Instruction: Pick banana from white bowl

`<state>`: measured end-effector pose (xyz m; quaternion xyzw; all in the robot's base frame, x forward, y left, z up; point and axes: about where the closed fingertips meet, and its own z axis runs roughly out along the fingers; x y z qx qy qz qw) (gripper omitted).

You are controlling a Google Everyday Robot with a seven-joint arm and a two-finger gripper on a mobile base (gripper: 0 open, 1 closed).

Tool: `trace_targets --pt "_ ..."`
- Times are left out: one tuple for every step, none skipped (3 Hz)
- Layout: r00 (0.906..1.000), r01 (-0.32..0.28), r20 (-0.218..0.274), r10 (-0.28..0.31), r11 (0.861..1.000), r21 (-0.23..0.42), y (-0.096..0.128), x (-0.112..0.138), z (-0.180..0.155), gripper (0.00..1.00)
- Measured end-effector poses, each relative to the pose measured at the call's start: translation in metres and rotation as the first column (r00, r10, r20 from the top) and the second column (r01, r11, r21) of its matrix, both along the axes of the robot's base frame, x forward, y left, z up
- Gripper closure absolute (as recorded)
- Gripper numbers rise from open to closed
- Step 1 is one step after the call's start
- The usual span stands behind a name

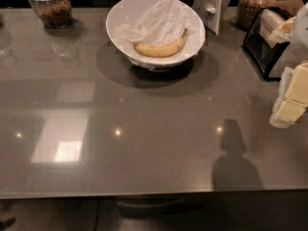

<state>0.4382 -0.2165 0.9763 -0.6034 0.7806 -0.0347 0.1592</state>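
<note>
The banana (pixel 161 48) is yellow and curved, with its dark stem pointing up to the right. It lies in the lower part of the white bowl (pixel 120 11), on crumpled white paper (pixel 161 20). The bowl is tilted toward the camera and stands at the back middle of the grey counter (pixel 144 129). My gripper (pixel 291 102) is at the right edge of the view, pale yellow and white, above the counter. It is well to the right of the bowl and nearer the camera, and holds nothing that I can see.
A glass jar (pixel 49 5) with brown contents stands at the back left, and another jar (pixel 255 4) at the back right. A black and silver object sits right of the bowl. A white upright object (pixel 210 6) stands behind the bowl.
</note>
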Motion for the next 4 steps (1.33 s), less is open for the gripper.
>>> trace_targets --pt "0.9997 -0.010 0.021 0.011 1.000 -0.012 0.005 0.002 0.004 0.00" --pt "0.9834 -0.139 0.103 0.150 0.985 -0.106 0.039 0.025 0.020 0.00" --pt "0.9124 -0.322 0.175 0.370 0.913 -0.252 0.082 0.062 0.036 0.00" --pt "0.7842 -0.482 0.187 0.592 0.770 -0.418 0.127 0.103 0.047 0.00"
